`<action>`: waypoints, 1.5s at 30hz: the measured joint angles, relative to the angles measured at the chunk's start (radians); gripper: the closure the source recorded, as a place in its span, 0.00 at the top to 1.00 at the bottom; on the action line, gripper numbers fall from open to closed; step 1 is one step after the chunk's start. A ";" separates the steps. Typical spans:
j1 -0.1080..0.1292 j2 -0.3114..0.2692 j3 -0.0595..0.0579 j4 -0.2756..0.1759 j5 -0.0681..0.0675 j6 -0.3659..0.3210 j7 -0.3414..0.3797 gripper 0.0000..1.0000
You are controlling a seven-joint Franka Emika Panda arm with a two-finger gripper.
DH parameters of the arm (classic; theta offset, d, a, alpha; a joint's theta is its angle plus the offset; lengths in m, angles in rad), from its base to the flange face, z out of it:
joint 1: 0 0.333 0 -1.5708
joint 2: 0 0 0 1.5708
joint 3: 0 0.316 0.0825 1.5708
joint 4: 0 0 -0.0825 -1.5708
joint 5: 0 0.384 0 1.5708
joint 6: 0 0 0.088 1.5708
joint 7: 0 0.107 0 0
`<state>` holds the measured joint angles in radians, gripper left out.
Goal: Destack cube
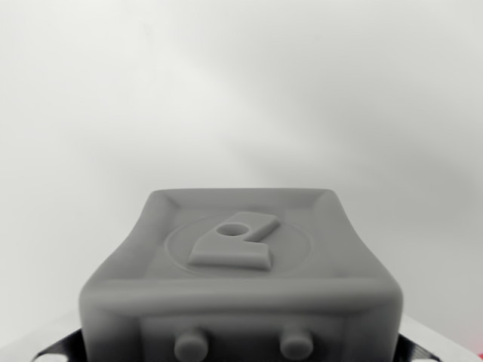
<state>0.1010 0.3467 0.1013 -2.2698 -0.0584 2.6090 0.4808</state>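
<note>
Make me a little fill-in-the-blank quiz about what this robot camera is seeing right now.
1. The block filling the lower part of the wrist view is coloured ____.
2. Its front face carries ____ small round knobs.
3. The raised emblem on top sits inside an engraved ____.
4. The emblem has one round ____ through it.

Missing words: grey; two; circle; hole.

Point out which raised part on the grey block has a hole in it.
The slanted emblem on top of the block; it has a round hole near its upper end, while the two round studs on the front are solid.
</note>
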 joint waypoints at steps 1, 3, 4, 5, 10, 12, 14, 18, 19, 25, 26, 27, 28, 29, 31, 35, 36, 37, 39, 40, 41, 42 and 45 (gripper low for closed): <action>0.001 0.007 -0.001 0.000 -0.001 0.006 0.001 0.00; 0.003 0.021 -0.004 0.001 -0.004 0.019 0.002 0.00; 0.004 0.028 -0.005 0.001 -0.005 0.025 0.003 0.00; 0.005 0.035 -0.006 0.002 -0.006 0.031 0.004 0.00; 0.008 0.064 -0.011 0.006 -0.011 0.057 0.007 0.00; 0.010 0.076 -0.013 0.008 -0.012 0.067 0.008 0.00; 0.013 0.085 -0.015 0.009 -0.013 0.075 0.008 0.00; 0.018 0.108 -0.021 0.015 -0.014 0.092 0.009 0.00; 0.019 0.114 -0.022 0.016 -0.014 0.097 0.009 0.00; 0.027 0.141 -0.031 0.022 -0.014 0.119 0.009 0.00; 0.029 0.145 -0.032 0.023 -0.014 0.122 0.009 0.00; 0.030 0.150 -0.034 0.024 -0.014 0.125 0.009 0.00; 0.031 0.155 -0.035 0.026 -0.014 0.129 0.009 0.00; 0.032 0.160 -0.036 0.027 -0.014 0.132 0.009 0.00; 0.034 0.166 -0.038 0.029 -0.014 0.138 0.009 0.00; 0.037 0.183 -0.042 0.032 -0.014 0.150 0.009 0.00; 0.038 0.186 -0.043 0.033 -0.014 0.153 0.009 0.00; 0.039 0.189 -0.043 0.035 -0.014 0.155 0.009 0.00; 0.040 0.195 -0.045 0.037 -0.014 0.159 0.009 0.00; 0.041 0.198 -0.045 0.038 -0.014 0.160 0.009 0.00; 0.041 0.201 -0.046 0.039 -0.014 0.162 0.009 0.00; 0.042 0.203 -0.046 0.040 -0.014 0.163 0.009 0.00; 0.043 0.210 -0.048 0.042 -0.014 0.168 0.009 0.00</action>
<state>0.1441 0.5568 0.0537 -2.2277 -0.0724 2.7771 0.4897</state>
